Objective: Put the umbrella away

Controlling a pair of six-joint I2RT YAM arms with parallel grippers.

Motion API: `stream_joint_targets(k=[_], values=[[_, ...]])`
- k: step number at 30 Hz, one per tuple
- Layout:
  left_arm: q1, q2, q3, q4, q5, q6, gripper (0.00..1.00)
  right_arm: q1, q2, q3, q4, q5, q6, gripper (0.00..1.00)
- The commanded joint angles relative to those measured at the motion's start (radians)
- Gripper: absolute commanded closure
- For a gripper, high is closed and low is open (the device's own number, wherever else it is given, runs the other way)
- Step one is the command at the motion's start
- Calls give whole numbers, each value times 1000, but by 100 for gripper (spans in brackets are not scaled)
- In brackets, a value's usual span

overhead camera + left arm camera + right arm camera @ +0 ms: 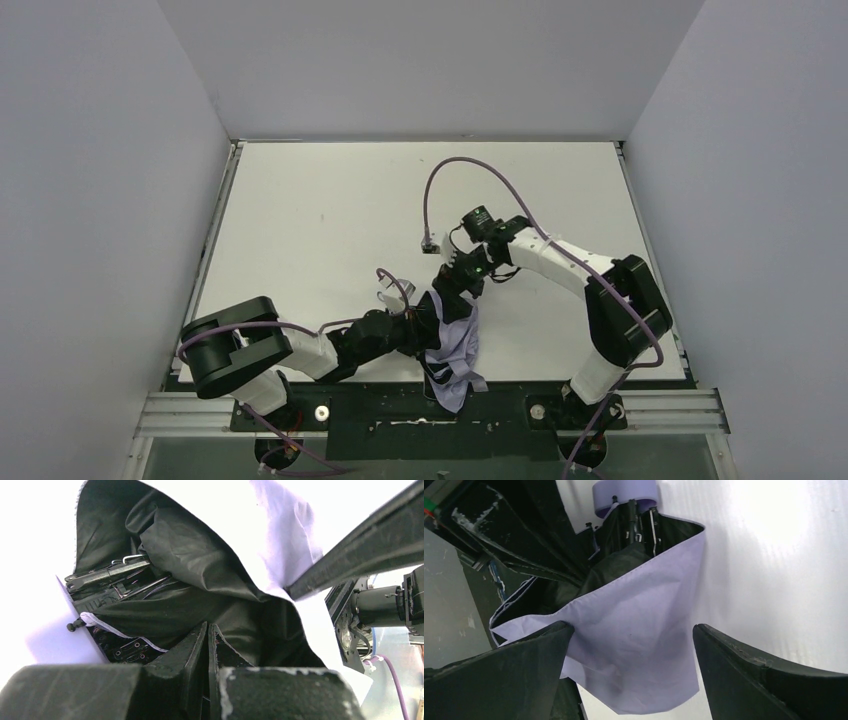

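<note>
Currently we find the umbrella (455, 350) crumpled at the tabletop's (320, 220) lower-centre edge; left end effector (207, 626) closed against its lining, right end effector (633, 626) spread wide.

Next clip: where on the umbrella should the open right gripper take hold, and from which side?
Likely the stiff bundle of ribs just below the round lavender end of the umbrella, not the loose fabric, which hangs slack. Come from the fabric end, as the right gripper now faces, jaws either side of the bundle.
</note>
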Motion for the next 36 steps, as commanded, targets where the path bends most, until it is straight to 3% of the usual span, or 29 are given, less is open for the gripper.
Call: stream_joint_targets(k=[1, 13, 17, 23, 28, 32, 36], values=[[-9, 44, -16, -185, -26, 39, 96, 36, -19, 5, -38, 13, -31, 0], [-12, 36, -35, -170, -64, 5, 97, 165, -55, -91, -29, 142, -39, 0], [-8, 45, -52, -128, -80, -35, 98, 203, -59, -129, 10, 171, -29, 4], [40, 79, -127, 86, -83, -138, 98, 258, -46, -146, 45, 223, -24, 21], [92, 76, -162, 215, -36, -163, 94, 266, -71, -146, 86, 272, -30, 47], [92, -32, -151, 113, -33, -151, 81, 268, -106, -157, 156, 303, -20, 57], [88, -260, -144, -125, -64, -135, 65, 267, -133, -171, 223, 346, -21, 64]])
